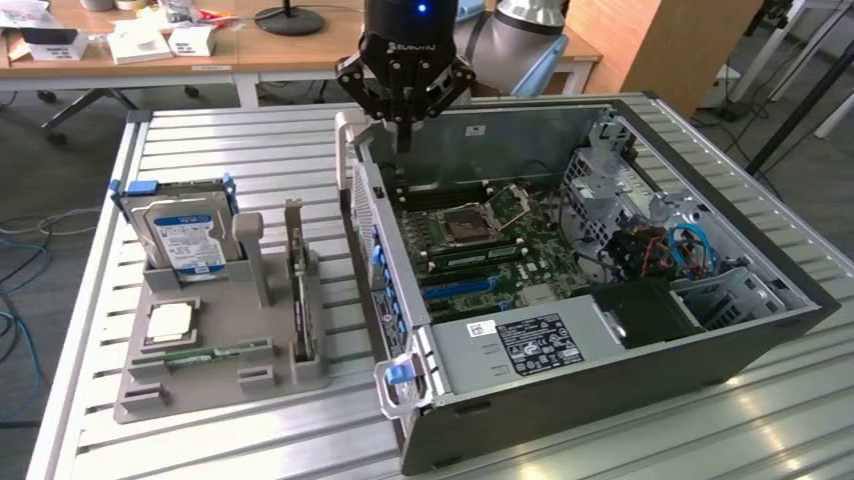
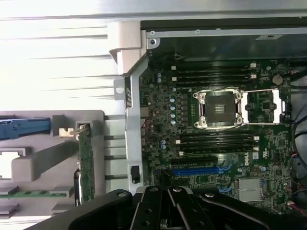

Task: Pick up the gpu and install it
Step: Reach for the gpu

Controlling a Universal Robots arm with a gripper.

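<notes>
Overhead, gripper (image 1: 404, 132) clenched, seemingly empty, above open case (image 1: 627, 390) edge; gpu (image 1: 302, 292) upright in grey holder (image 1: 200, 388)

Gpu (image 1: 302, 292) upright in holder (image 1: 187, 388), beside case (image 1: 641, 395)

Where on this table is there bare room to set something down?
Bare slats of the table lie behind the grey holder, up to the far edge, and at the near corner before the computer case. The gap between holder and case, beside the gpu, is tight.
</notes>
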